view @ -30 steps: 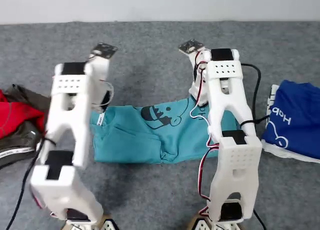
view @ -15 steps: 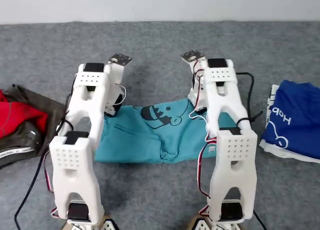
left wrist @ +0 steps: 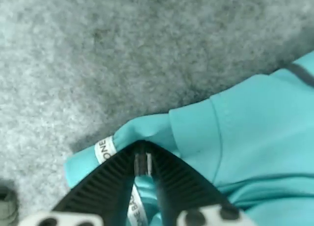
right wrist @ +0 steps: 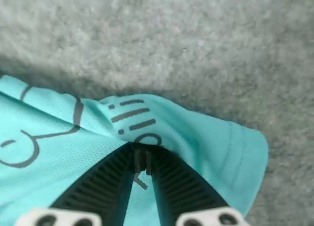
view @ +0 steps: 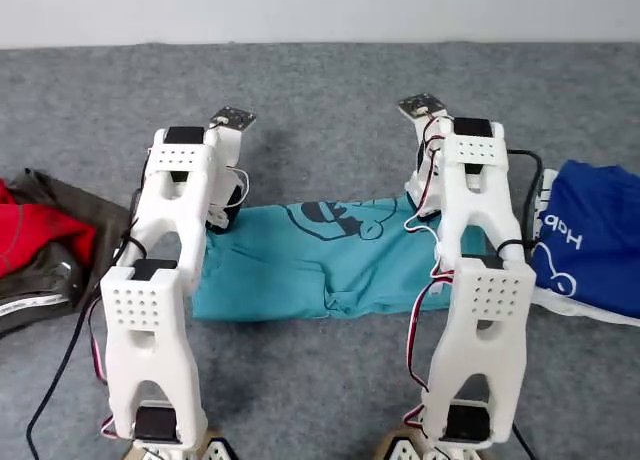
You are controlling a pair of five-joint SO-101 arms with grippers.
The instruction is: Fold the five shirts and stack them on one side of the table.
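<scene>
Teal shirt, seemingly taut, pinched by both end effectors.

Both arms are the same white plastic. The left arm and right arm are built of blocky, forked links with grids of small holes in their flat faces, and black motors sit at the joints. A thin black cable trails from the left arm; red, white and black wires loop along the right. The left gripper and right gripper have ribbed black jaws on white mounts with dark screw holes.
</scene>
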